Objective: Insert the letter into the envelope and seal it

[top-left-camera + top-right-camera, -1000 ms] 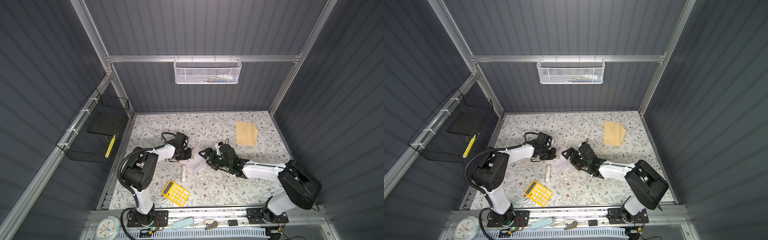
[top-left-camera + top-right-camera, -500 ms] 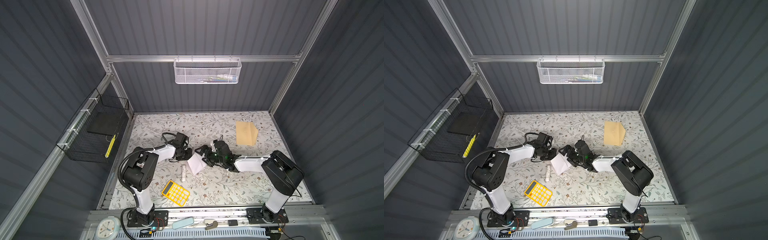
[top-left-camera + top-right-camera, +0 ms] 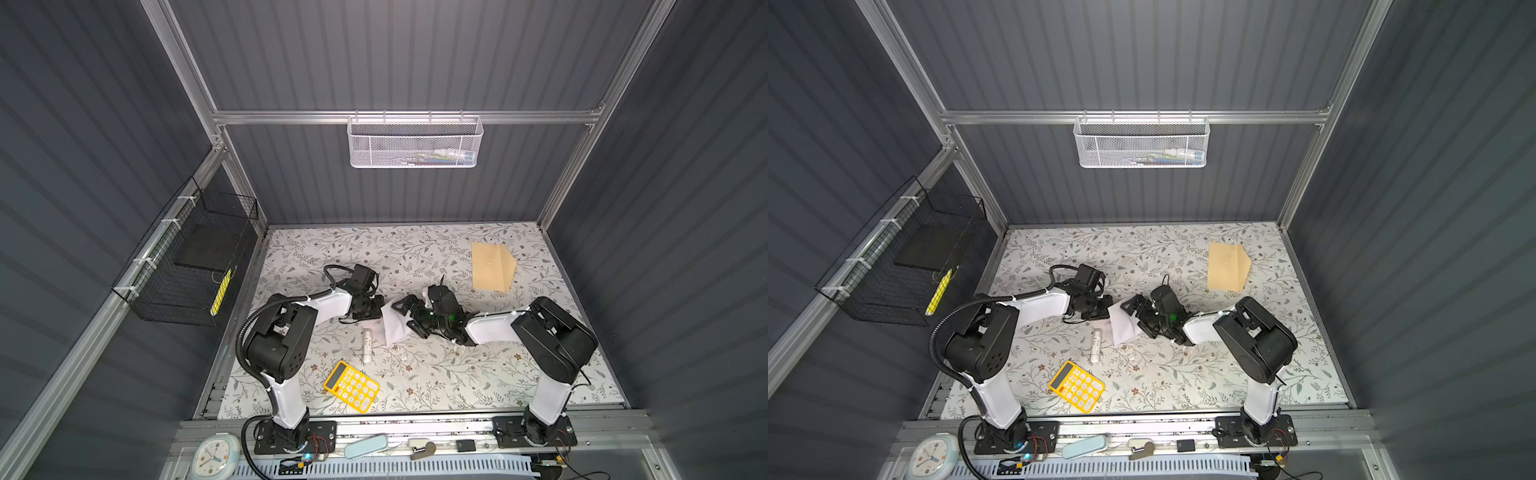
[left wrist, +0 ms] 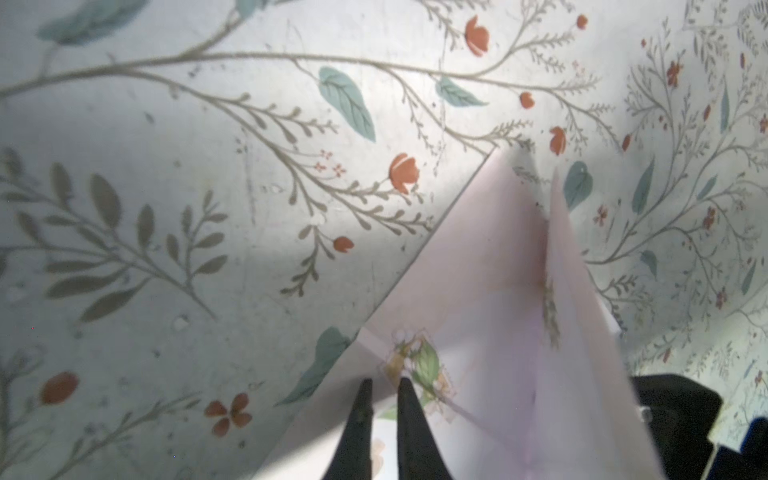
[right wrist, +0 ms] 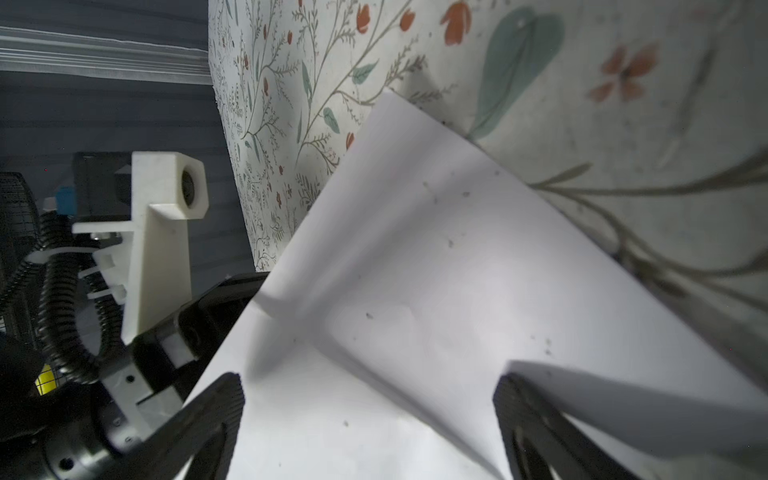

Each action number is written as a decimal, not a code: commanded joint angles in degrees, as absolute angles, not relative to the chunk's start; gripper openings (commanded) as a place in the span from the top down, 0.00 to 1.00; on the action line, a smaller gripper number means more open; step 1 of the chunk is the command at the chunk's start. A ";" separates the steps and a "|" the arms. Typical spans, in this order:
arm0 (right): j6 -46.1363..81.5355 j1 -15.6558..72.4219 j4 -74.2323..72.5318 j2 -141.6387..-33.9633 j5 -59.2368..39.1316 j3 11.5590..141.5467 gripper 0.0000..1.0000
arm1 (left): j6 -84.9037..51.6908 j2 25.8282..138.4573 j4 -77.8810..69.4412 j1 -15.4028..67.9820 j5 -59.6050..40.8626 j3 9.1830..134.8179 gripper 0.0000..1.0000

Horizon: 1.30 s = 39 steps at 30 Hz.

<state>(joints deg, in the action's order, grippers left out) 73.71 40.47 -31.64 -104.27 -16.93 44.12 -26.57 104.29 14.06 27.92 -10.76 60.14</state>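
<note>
If neither claw squeezes it, the letter [image 3: 392,328] may flop flat or slide away, because it stands bent up between the two claws. If the right claw [image 5: 370,415] shuts in a bad spot, it may crumple the paper. The envelope [image 3: 492,266] lies flat near the back right corner, well apart from the letter. The right claw is wide open, with one finger on each side of the letter, holding nothing. The left claw [image 4: 386,399] has its fingers just a thin crack apart at the letter's edge, so it looks let go.
</note>
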 commanded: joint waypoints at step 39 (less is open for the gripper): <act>75.85 41.26 -27.36 -100.99 -8.47 40.61 0.48 | -49.55 89.50 12.99 43.20 -5.35 51.58 1.00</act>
